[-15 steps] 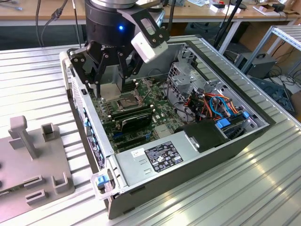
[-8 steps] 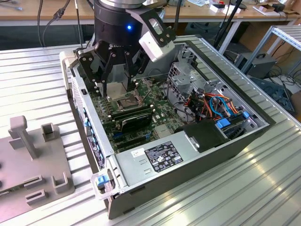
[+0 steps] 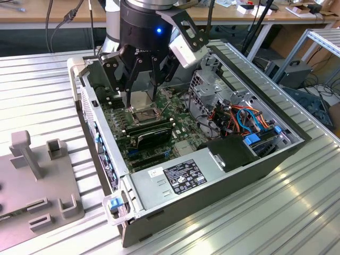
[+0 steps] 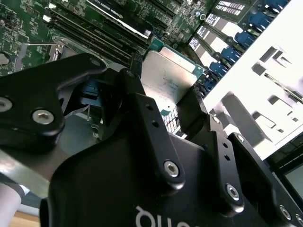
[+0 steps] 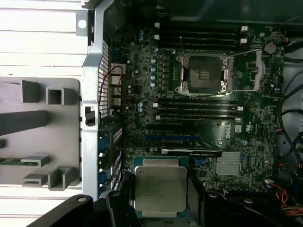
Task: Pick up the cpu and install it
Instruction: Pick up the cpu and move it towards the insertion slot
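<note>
Exterior view's left: one grey fixture block (image 3: 34,178) on the ribbed table (image 3: 297,212); then one open computer case (image 3: 212,204); gripper (image 3: 142,97) over its green motherboard (image 3: 178,133), near the socket (image 3: 143,113); one cpu (image 5: 160,189), flat, square, dull silver-grey lid, green rim, clamped by opposite edges between two black fingers (image 4: 142,109); first wrist view adds the one socket (image 5: 202,73) lying open, frame swung aside; second wrist view shows faint print on the cpu (image 4: 170,78) lid
</note>
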